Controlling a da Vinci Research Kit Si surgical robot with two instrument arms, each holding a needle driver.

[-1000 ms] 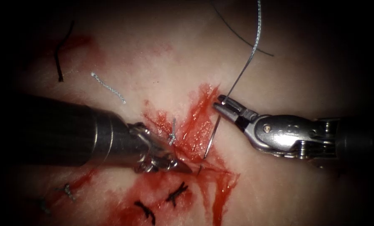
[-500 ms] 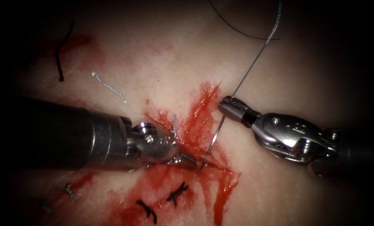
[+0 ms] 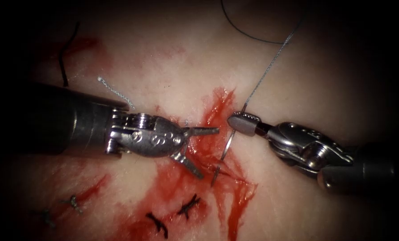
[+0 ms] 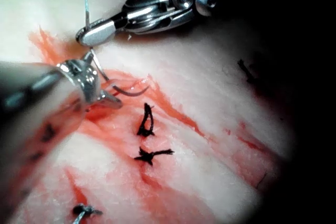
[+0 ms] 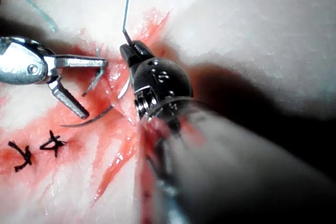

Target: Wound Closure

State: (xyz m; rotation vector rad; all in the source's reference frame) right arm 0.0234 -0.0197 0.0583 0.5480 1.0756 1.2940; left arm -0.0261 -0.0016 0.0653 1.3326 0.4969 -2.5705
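The tissue [image 3: 163, 67] has a red, wet cut [image 3: 217, 105] down its middle. My right tool [image 3: 237, 121] is shut on the curved needle [image 3: 227, 145] near its thread end, on the cut's right side. The needle arcs down into the cut's right edge, and its point [image 3: 215, 175] shows just beyond. The pale thread [image 3: 270, 62] rises from the held end to the upper right. My left tool [image 3: 210, 153] stands open left of the needle with nothing between its jaws. The same needle [image 5: 89, 120] lies just right of the left tool [image 5: 94, 88] and in the right tool's jaws.
Two black knotted stitches [image 3: 188, 206] [image 3: 157, 225] sit below the tools, and a smaller one [image 3: 74, 203] lies at the lower left. A pale cut thread end [image 3: 115, 93] and a dark one [image 3: 63, 67] lie at the upper left. Dark thread [image 3: 248, 33] curves across the top.
My left tool's jaws have opened; the tool lifted off the tissue beside the cut and rolled. The right tool kept its grip and shifted slightly; the thread's upper part swung right.
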